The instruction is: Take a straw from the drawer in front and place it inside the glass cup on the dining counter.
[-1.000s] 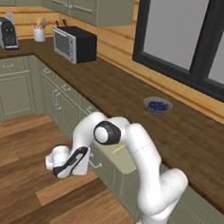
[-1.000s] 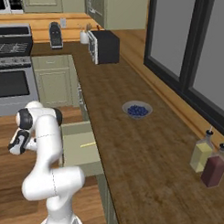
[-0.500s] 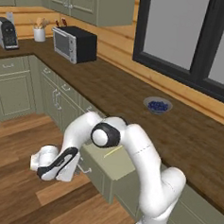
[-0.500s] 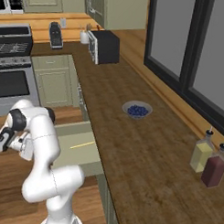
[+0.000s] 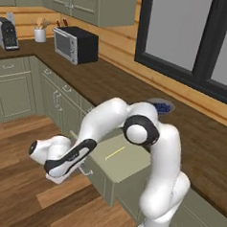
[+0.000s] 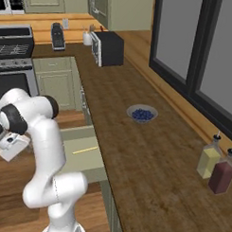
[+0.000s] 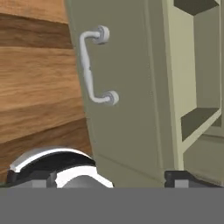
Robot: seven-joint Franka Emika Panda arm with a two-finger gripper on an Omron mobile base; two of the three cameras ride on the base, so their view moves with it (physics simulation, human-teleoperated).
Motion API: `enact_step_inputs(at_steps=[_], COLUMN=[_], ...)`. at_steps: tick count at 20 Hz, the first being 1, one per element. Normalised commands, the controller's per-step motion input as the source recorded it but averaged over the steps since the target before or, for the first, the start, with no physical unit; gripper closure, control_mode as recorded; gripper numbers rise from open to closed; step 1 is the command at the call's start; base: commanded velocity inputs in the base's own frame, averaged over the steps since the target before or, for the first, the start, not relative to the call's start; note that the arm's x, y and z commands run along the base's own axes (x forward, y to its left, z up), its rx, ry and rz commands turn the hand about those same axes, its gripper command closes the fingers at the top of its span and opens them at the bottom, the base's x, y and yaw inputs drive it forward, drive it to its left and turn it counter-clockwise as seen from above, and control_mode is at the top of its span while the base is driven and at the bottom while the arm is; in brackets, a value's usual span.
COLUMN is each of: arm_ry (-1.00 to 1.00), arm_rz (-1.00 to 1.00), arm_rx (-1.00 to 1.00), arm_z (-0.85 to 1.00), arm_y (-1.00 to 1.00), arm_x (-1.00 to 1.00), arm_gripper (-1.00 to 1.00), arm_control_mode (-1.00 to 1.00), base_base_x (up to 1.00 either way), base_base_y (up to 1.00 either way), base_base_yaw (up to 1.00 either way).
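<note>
The drawer (image 5: 119, 159) stands pulled open, exposing the straw (image 5: 115, 153) lying inside, away from the claw (image 5: 58, 171). The claw hangs off the handle (image 7: 94, 65), holding nothing; it is wide open.

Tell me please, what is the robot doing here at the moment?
The drawer stands pulled out from under the worktop, and the straw lies inside it, untouched. The gripper is out in front of the drawer, low over the wood floor, and in the hand view it faces the silver handle without touching it. It holds nothing.
</note>
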Motion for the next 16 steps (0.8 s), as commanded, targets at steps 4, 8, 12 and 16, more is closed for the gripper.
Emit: enact_step_inputs(at_steps=[4, 8, 12, 16], arm_ry=[-0.1, -0.11, 0.0, 0.06], arm_rz=[0.01, 0.0, -0.02, -0.09], arm_rx=[0.48, 0.37, 0.27, 0.13], arm_z=[1.0, 1.0, 1.0, 0.73], arm_y=[-0.45, -0.62, -0.64, -0.47], arm_x=[-0.46, -0.07, 0.15, 0.44], arm_gripper=[-1.0, -1.0, -1.0, -1.0], arm_control_mode=[-1.0, -1.0, -1.0, -1.0], base_base_x=[0.0, 0.0, 0.0, 0.0], base_base_y=[0.0, 0.0, 0.0, 0.0], base_base_yaw=[0.0, 0.0, 0.0, 0.0])
